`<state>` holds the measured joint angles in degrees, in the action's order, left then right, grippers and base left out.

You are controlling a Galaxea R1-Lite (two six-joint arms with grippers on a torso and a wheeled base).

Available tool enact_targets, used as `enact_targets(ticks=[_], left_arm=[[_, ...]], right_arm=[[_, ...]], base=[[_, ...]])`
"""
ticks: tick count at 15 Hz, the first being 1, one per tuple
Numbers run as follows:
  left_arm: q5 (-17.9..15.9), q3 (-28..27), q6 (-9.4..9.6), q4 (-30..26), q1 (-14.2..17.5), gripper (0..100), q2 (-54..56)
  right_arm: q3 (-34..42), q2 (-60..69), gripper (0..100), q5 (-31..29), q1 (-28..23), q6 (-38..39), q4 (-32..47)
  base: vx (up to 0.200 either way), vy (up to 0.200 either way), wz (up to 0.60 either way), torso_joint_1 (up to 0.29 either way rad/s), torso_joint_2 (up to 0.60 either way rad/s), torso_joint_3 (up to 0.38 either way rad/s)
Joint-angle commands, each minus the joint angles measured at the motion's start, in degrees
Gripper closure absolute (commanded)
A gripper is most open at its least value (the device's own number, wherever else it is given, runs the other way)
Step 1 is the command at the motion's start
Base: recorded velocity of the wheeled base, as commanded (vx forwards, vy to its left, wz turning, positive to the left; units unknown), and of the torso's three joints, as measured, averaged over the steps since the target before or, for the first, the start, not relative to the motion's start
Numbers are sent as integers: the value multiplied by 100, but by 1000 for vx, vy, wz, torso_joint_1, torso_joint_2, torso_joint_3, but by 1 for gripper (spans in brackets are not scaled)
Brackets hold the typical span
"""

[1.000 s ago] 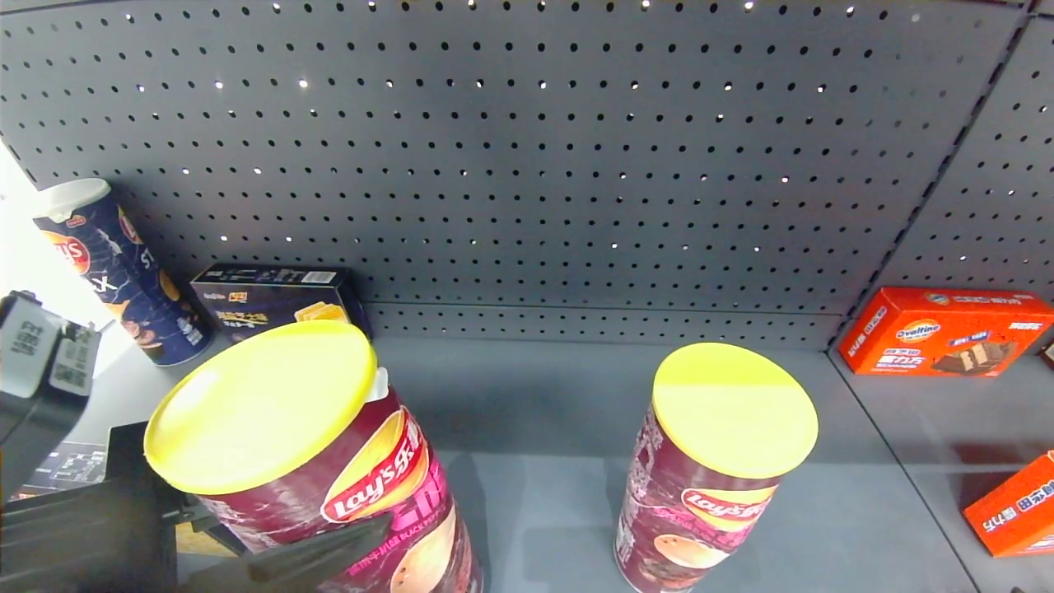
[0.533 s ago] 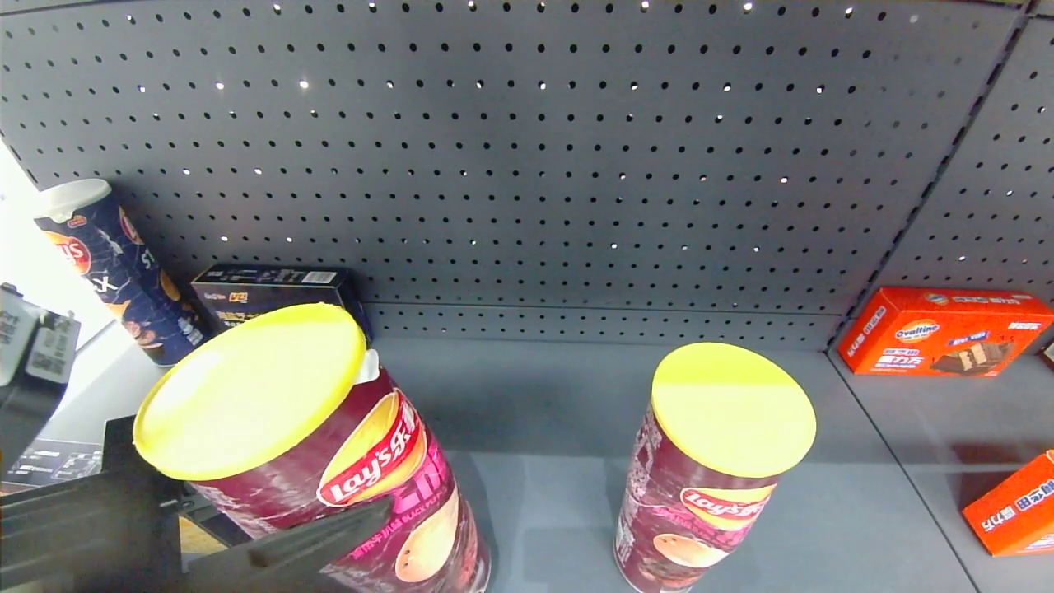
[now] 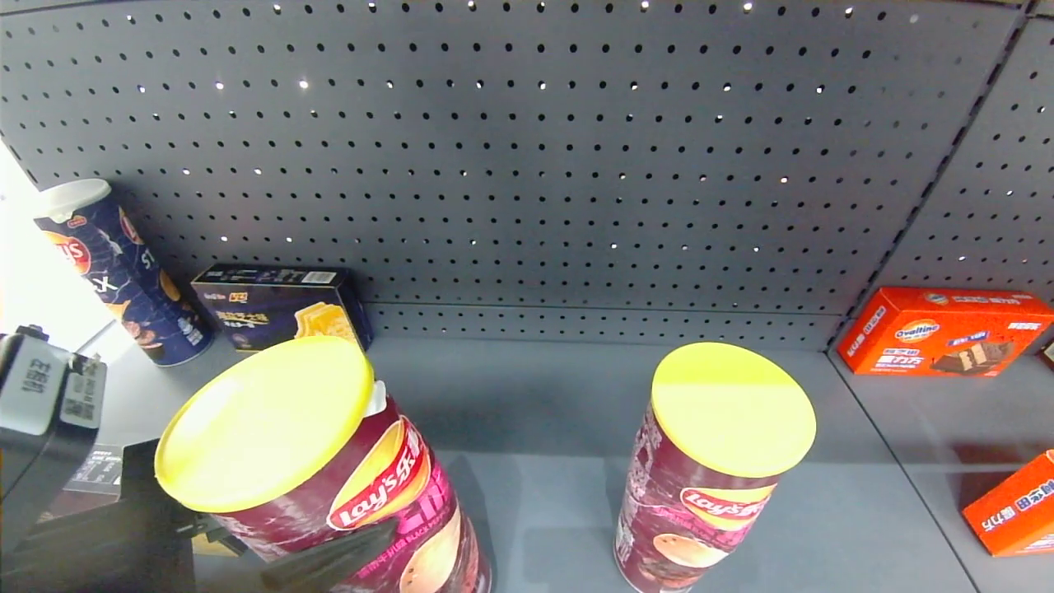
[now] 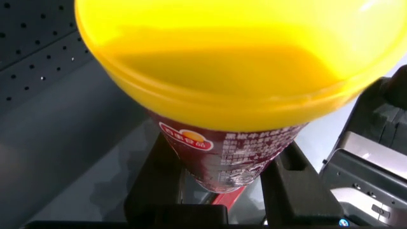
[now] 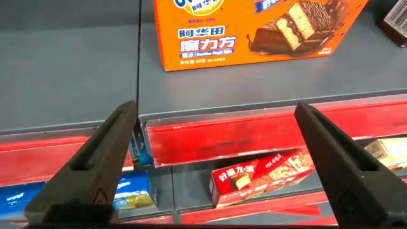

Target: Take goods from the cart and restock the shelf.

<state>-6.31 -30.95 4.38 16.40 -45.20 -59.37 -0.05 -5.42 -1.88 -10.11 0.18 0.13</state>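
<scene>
Two yellow-lidded chip cans on a grey shelf with a pegboard back. The near-left can sits at the shelf's front left, between the left gripper jaws, which are clamped on its lower body from both sides. It leans a bit, and its base is cut off in the head view, so I cannot tell whether it touches the board. The second can stands upright at front centre, well apart from the first. A blue can is at the back left against the pegboard, with a dark box just beside it. An orange box is in the next bay to the right, and another orange box is nearer the front.

The right gripper has its fingers wide apart and nothing between them. It faces a large orange box on a shelf board. Under the board is a red price rail, and small snack boxes are on the level below.
</scene>
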Motion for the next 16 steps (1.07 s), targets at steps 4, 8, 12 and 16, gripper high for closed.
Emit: enact_targets(ticks=[4, 8, 12, 16], left_arm=[[-1, -7, -33, 4, 3, 100, -5], [-1, -78, -42, -5, 29, 100, -5], [-10, -684, -7, -84, 47, 100, -409], [-36, -1756, 37, -840, 372, 100, -980]], right_arm=[[-4, -20, 0, 3, 0, -1, 4], [-4, -20, 0, -6, 0, -1, 4], [-4, -20, 0, -6, 0, -1, 4], [-4, -20, 0, 3, 0, -1, 4]], base=[[0, 0, 0, 0, 0, 0], [0, 0, 0, 0, 0, 0], [0, 0, 0, 0, 0, 0], [0, 0, 0, 0, 0, 0]])
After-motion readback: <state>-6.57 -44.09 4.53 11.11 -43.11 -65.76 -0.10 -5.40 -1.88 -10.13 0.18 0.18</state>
